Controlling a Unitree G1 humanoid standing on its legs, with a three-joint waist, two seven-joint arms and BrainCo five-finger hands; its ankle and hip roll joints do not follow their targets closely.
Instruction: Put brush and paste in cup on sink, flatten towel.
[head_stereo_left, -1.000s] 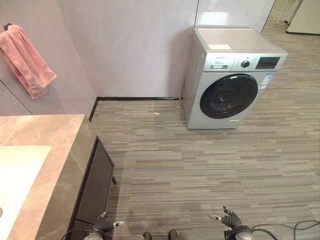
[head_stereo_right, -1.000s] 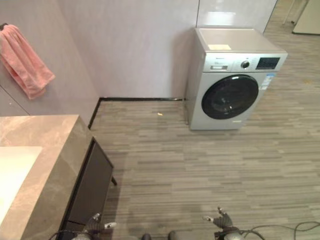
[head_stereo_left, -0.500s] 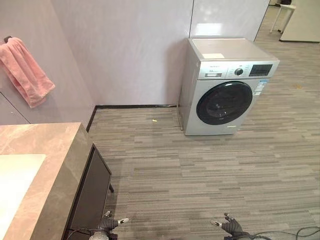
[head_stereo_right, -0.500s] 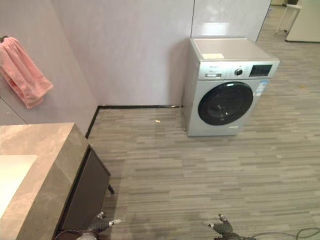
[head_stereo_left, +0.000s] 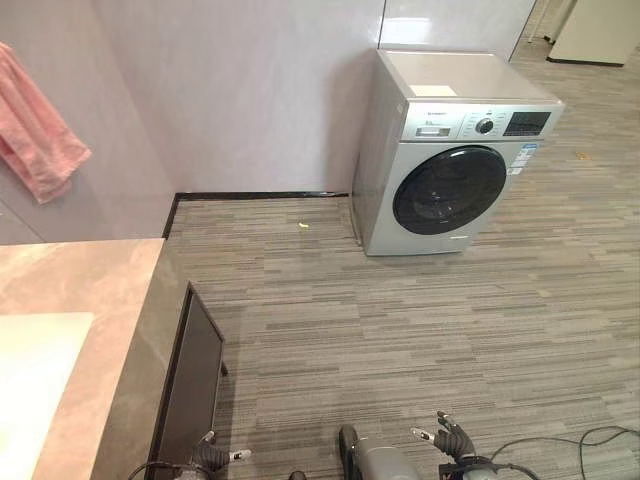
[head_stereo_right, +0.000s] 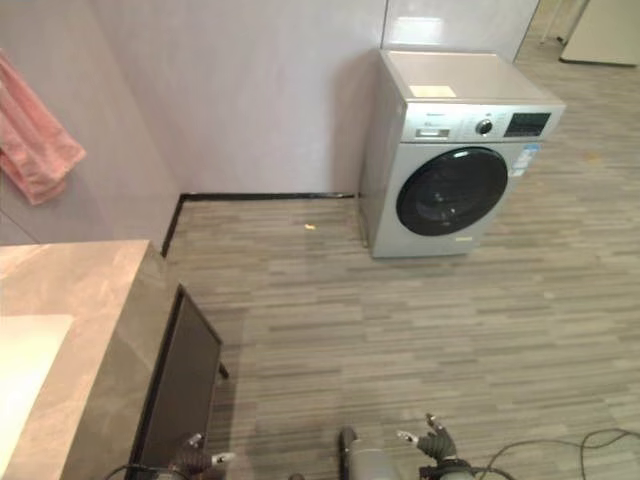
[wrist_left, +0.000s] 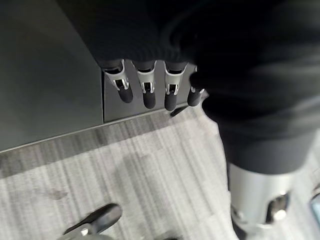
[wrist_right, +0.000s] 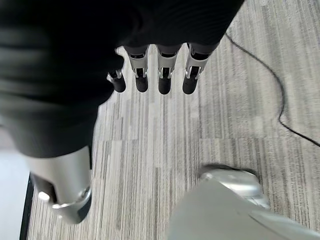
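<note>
Both hands hang empty; head views add towel (head_stereo_left: 35, 135).

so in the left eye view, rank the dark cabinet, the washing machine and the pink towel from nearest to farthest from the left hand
1. Dark cabinet: right beside the left hand, under the stone counter.
2. Pink towel: hanging on the wall, far up on the robot's left.
3. Washing machine: against the back wall, across the floor to the right.
The towel is closer than the washing machine.
</note>
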